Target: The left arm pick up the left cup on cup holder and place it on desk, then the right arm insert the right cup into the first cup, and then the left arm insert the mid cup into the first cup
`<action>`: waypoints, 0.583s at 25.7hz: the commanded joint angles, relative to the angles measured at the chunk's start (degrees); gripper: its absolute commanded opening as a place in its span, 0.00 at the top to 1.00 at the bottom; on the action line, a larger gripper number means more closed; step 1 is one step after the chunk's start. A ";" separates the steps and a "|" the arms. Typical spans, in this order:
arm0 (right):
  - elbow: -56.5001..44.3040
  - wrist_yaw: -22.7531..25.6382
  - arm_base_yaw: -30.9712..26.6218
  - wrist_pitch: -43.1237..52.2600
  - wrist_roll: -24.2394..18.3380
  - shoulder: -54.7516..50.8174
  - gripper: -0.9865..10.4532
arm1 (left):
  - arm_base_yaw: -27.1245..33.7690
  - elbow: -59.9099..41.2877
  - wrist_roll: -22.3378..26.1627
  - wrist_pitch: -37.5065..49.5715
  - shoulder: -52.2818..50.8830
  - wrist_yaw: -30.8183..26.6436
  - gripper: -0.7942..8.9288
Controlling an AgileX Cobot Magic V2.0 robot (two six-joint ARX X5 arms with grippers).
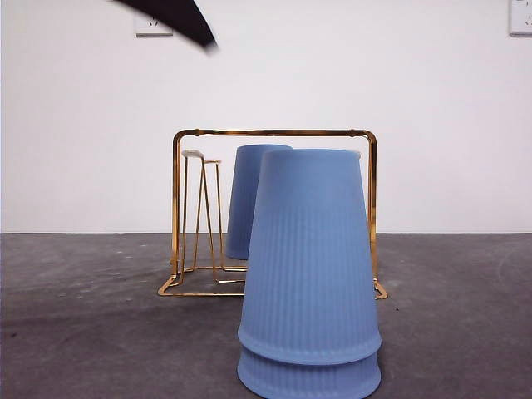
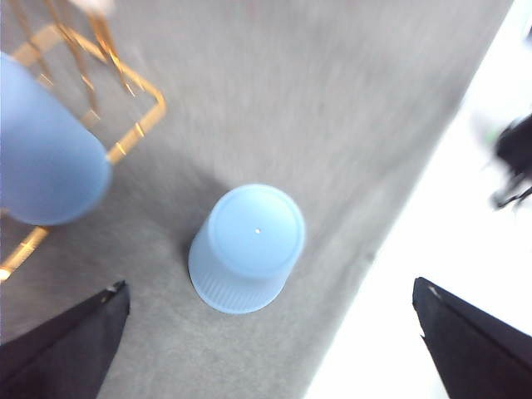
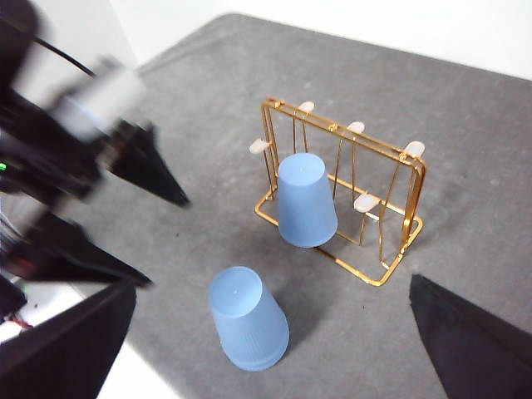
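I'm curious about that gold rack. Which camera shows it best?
The right wrist view: the whole cup holder shows from above. The front view has stacked blue cups hiding part; the left wrist view catches only a blurred corner.

Behind my table I see a plain white wall; high on it sit two white wall sockets, one near the left, one at the right edge.

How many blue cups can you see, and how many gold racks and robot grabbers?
Blue cups: 3, two stacked upside down on the desk and one on the cup holder.
Gold cup holder: 1.
Grippers: 2, the left gripper and the right gripper.
Total: 6.
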 commanded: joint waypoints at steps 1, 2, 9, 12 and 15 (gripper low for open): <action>0.59 -1.27 0.61 0.37 0.52 3.52 0.45 | -0.68 0.94 -2.19 -0.52 -5.11 -0.79 0.36; 0.59 -1.27 0.63 0.37 0.39 4.83 0.45 | -0.68 0.94 -1.81 -1.09 -7.26 -0.76 0.36; 0.59 -1.31 0.61 5.86 -6.38 16.31 0.45 | -0.63 0.94 1.40 -5.90 -19.17 -0.79 0.36; 0.59 -1.29 0.55 11.65 -9.44 21.68 0.45 | -0.63 0.94 -0.92 -7.56 -22.80 -0.79 0.36; 0.59 -1.16 -0.96 17.99 -11.76 27.91 0.45 | -0.63 0.94 -3.58 -9.64 -26.29 -0.79 0.37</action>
